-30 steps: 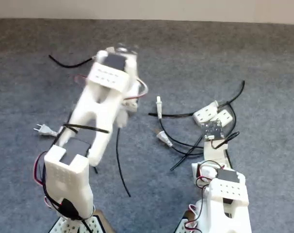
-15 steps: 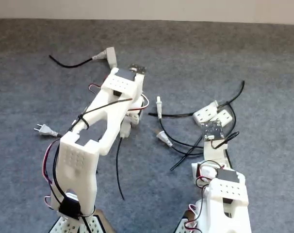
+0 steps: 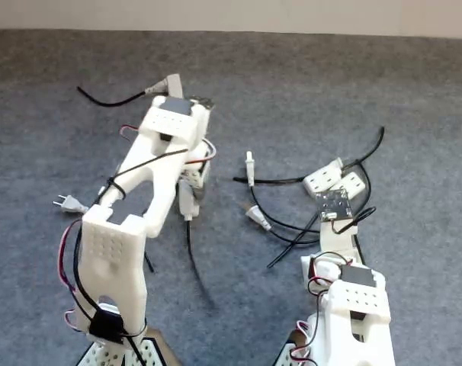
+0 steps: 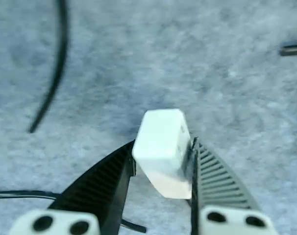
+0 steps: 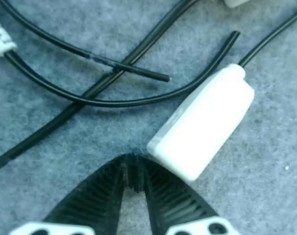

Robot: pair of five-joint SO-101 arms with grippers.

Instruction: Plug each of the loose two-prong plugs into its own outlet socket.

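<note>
Left pincer (image 4: 163,147) is opening around a white block (image 4: 163,152), with the ribbed fingers (image 4: 114,171) letting go of its two flat sides. A black cord (image 3: 191,255) trails from the block to the table (image 3: 414,99). No prongs are visible on it, so whether it is plug or socket cannot be told. It sits well apart from the pair of sockets (image 3: 323,180), on the far side of the two loose plugs (image 3: 250,164) that lie between. A third plug (image 3: 68,203) lies farther off the same way, and a fourth (image 3: 167,84) lies beyond the left arm's wrist.

Handling, as judged: the block is light, hard, smooth plastic and is liable to twist or slip in the grip. The cord is limp but will drag and pull the piece off line. Each plug is best held across the flat sides of its body, never by the cord, with the prongs left clear and pointing at the socket face.

The left arm is stretched well forward, wrist bent down and pincer aimed at the table; the block appears just clear of the surface.

The right arm is folded close to its base — its pincer (image 5: 134,171) points down with the fingers together on nothing. It is just beside one socket (image 5: 202,129) and not touching it, with loose cords (image 5: 89,93) crossing near.
</note>
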